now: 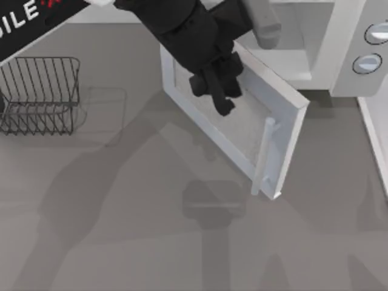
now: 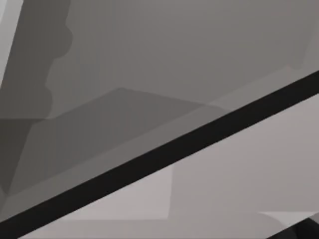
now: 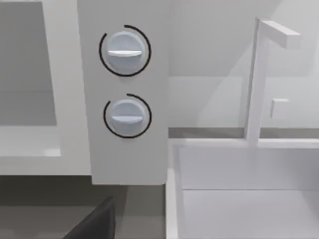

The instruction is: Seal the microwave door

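Two arms share this table, but you see one at work: the left arm reaches in from the top view's upper left, its gripper (image 1: 219, 97) hanging over the speckled window of the door (image 1: 242, 124). You cannot tell from above how wide the fingers stand, nor whether they touch the panel. The door stands ajar, swung out from the microwave (image 1: 339, 57) at the top right, its bar handle (image 1: 265, 154) along the free edge nearest the table's middle. Two round knobs (image 3: 124, 52) sit one above the other on the microwave's front panel in the right wrist view, with a white sink (image 3: 239, 189) just beside the body. A wire basket (image 1: 39, 94) rests at the table's left, well apart from the door.
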